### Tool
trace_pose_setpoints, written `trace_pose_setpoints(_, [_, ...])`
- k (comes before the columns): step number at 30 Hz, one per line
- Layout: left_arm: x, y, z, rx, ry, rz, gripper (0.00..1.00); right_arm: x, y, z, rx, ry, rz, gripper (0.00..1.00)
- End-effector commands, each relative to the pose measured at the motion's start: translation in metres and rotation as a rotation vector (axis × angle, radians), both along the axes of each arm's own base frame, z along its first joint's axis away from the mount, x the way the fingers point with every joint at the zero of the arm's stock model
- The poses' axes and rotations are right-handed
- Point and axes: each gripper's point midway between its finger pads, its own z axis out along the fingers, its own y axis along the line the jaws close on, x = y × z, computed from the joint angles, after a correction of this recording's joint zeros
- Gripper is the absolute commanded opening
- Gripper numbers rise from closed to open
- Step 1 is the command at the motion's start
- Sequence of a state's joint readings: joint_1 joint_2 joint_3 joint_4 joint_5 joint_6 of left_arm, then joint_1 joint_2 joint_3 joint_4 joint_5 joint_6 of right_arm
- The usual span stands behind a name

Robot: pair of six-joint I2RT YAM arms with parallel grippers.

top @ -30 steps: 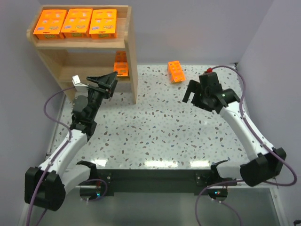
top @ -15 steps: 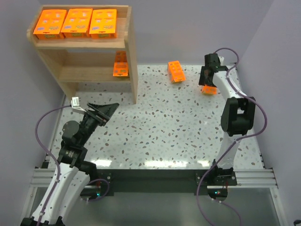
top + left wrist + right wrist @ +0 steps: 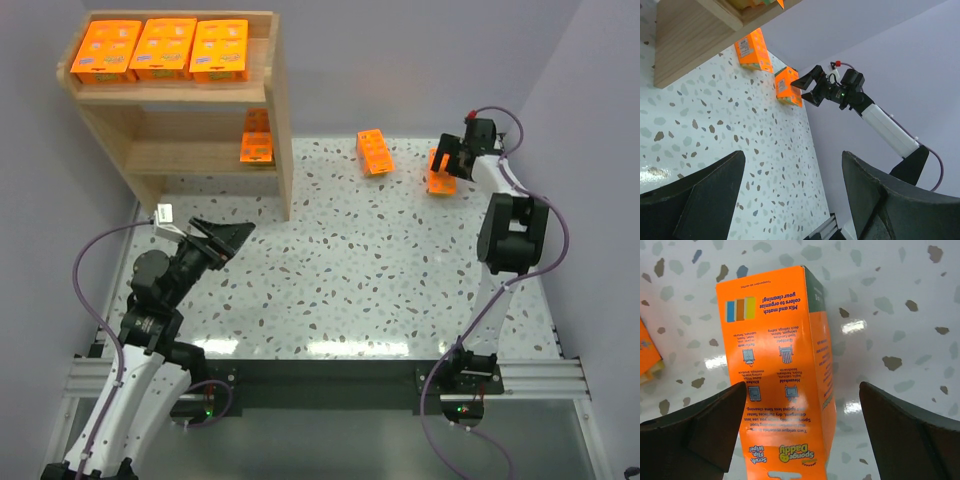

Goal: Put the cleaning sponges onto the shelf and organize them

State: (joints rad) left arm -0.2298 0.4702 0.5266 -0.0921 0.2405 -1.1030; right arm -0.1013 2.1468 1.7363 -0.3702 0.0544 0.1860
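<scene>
Three orange sponge packs point(image 3: 160, 47) lie side by side on the top tier of the wooden shelf point(image 3: 278, 120). A fourth pack point(image 3: 257, 137) sits on its lower tier. A fifth point(image 3: 375, 151) lies on the table; it also shows in the left wrist view point(image 3: 754, 50). A sixth pack point(image 3: 440, 176) is at the far right, tilted. My right gripper point(image 3: 449, 160) is open with this pack point(image 3: 775, 355) between its fingers point(image 3: 705, 425), the right finger apart from it. My left gripper point(image 3: 226, 237) is open and empty, on the near left of the table.
Purple-grey walls stand close behind and to the right of the right gripper. The shelf's side panel point(image 3: 695, 45) is to the left of the left gripper's view. The right arm point(image 3: 880, 125) reaches along the right wall.
The left arm has drawn back from the shelf toward the near left. The right arm has swung to the far right, and its open gripper now straddles the sixth pack.
</scene>
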Motion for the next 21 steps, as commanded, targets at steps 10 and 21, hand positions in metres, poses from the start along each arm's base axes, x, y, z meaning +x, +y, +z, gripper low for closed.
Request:
trace_pose_setpoints(10, [-0.003, -0.007, 0.022, -0.01, -0.084, -0.048, 0.82, 0.03, 0.018, 0.032, 0.034, -0.12, 0.065, 0.99])
trace_pose_setpoints(21, [-0.001, -0.009, 0.007, 0.01, -0.043, -0.061, 0.82, 0.031, 0.016, -0.017, 0.06, 0.027, 0.017, 0.99])
